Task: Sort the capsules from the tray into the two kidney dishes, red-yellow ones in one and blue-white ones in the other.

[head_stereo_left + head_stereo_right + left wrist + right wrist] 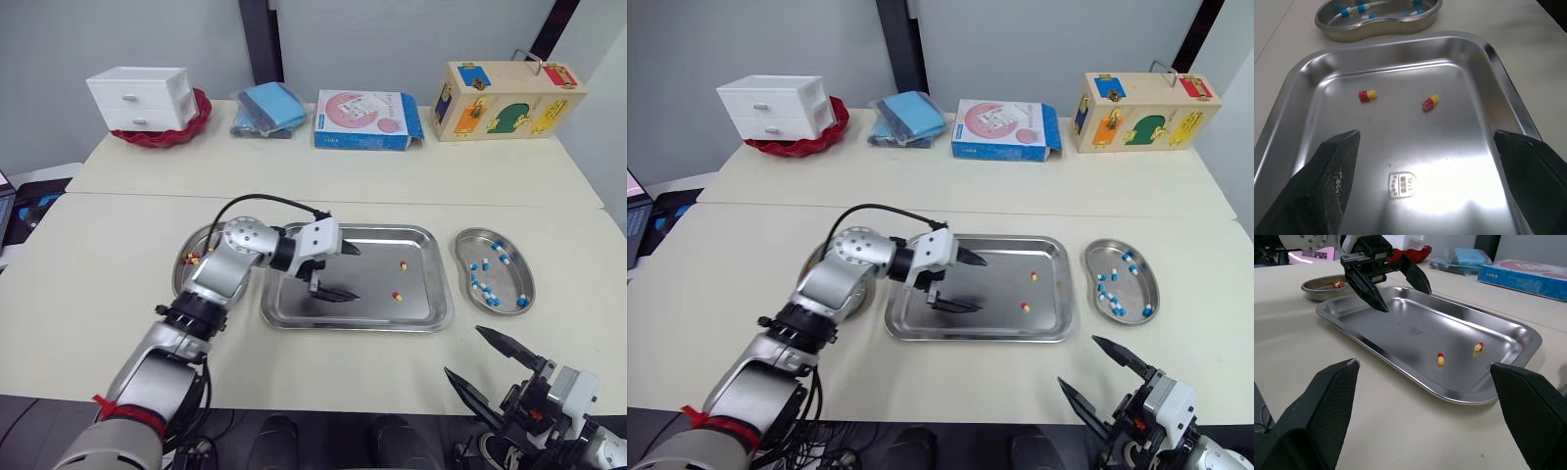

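In tray point(421, 315) only two red-yellow capsules point(397, 296) remain; blue-white ones point(488, 297) all in right dish point(511, 279). Above tray left gripper point(357, 273), jaws apart, empty; right gripper point(462, 351) jaws apart too.

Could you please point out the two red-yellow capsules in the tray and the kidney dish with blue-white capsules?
farther red-yellow capsule point(403, 264), left eye view, its middle.
nearer red-yellow capsule point(397, 296), left eye view, its middle.
kidney dish point(508, 278), left eye view, bare floor.

The silver tray point(372, 311) held red-yellow capsules point(397, 296); the silver kidney dish point(462, 245) held blue-white capsules point(490, 298); the table point(108, 245) was cream.
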Robot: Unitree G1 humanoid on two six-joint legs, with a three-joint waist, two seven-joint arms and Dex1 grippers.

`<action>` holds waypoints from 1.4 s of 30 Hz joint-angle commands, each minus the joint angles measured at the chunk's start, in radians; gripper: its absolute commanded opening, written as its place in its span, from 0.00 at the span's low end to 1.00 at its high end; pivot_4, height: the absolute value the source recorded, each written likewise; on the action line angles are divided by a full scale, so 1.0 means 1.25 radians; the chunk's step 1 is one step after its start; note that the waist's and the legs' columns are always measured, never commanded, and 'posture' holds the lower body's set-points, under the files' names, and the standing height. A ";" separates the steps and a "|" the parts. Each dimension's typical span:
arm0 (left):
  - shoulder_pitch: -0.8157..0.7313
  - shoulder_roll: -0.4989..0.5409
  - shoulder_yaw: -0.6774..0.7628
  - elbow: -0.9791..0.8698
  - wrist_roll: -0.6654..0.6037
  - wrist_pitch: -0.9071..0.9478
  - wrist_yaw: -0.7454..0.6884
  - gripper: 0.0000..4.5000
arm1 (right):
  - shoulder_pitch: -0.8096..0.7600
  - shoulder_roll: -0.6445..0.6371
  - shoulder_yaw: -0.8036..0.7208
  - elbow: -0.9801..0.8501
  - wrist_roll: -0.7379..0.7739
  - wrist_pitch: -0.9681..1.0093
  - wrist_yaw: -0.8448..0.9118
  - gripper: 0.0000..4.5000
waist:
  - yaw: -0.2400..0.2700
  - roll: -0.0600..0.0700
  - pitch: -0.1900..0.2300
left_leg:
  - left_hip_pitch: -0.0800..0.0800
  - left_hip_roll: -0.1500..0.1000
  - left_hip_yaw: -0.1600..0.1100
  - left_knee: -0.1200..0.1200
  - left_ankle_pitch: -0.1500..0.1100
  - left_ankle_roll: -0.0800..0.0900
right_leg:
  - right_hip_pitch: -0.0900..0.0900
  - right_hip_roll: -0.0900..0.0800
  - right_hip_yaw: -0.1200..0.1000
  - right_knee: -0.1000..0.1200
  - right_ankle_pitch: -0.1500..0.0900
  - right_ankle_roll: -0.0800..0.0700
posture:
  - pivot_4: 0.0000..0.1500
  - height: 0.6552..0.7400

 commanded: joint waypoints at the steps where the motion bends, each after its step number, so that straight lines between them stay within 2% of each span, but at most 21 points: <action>1: -0.046 -0.038 -0.019 0.075 0.028 -0.071 -0.022 1.00 | 0.009 0.000 0.006 -0.010 -0.002 -0.020 -0.015 0.99 | 0.000 0.000 0.000 | 0.000 0.000 0.000 0.000 0.000 0.000 | 0.000 0.000 0.000 0.000 0.000 0.000 | 1.00 1.00; 11: -0.112 -0.142 -0.044 0.272 0.073 -0.213 -0.089 1.00 | 0.028 0.014 0.023 -0.021 -0.024 -0.042 -0.067 0.99 | 0.000 0.000 0.000 | 0.000 -0.001 0.000 0.000 0.000 0.000 | 0.000 0.000 0.000 0.001 0.000 0.000 | 1.00 1.00; 19: -0.176 -0.220 -0.040 0.430 0.127 -0.286 -0.069 1.00 | 0.067 0.025 0.043 -0.039 -0.041 -0.064 -0.102 0.99 | 0.000 0.000 0.000 | 0.000 -0.001 0.000 0.000 0.000 0.000 | 0.000 0.000 0.000 0.001 0.000 0.000 | 1.00 1.00; 27: -0.213 -0.260 -0.042 0.524 0.176 -0.315 -0.053 1.00 | 0.093 0.029 0.059 -0.055 -0.053 -0.075 -0.133 0.99 | -0.001 0.000 0.000 | 0.000 -0.001 0.000 0.000 0.000 0.000 | 0.000 0.000 0.000 0.001 0.000 0.000 | 1.00 1.00; 30: -0.218 -0.264 -0.041 0.542 0.191 -0.326 -0.052 0.86 | 0.100 0.027 0.063 -0.060 -0.055 -0.076 -0.140 1.00 | -0.001 0.000 0.000 | 0.000 -0.001 0.000 0.000 0.000 0.000 | 0.000 0.000 0.000 0.001 0.000 0.000 | 1.00 1.00; 32: -0.219 -0.266 -0.040 0.551 0.200 -0.326 -0.047 0.73 | 0.102 0.025 0.063 -0.064 -0.055 -0.075 -0.144 1.00 | -0.001 0.000 0.000 | 0.000 -0.001 0.000 0.000 0.000 0.000 | 0.000 0.000 0.000 0.001 0.000 0.000 | 1.00 1.00; 33: -0.220 -0.266 -0.039 0.554 0.203 -0.327 -0.046 0.63 | 0.104 0.025 0.063 -0.065 -0.056 -0.074 -0.146 1.00 | -0.001 0.000 0.000 | 0.000 -0.001 0.000 0.000 0.000 0.000 | 0.000 0.000 0.000 0.001 0.000 0.000 | 1.00 1.00; 42: -0.208 -0.258 -0.040 0.554 0.221 -0.326 -0.046 0.00 | 0.106 0.016 0.064 -0.067 -0.054 -0.075 -0.149 1.00 | 0.000 0.000 0.000 | 0.000 -0.001 0.000 0.000 0.000 0.000 | 0.000 0.000 0.000 0.001 0.000 0.000 | 1.00 1.00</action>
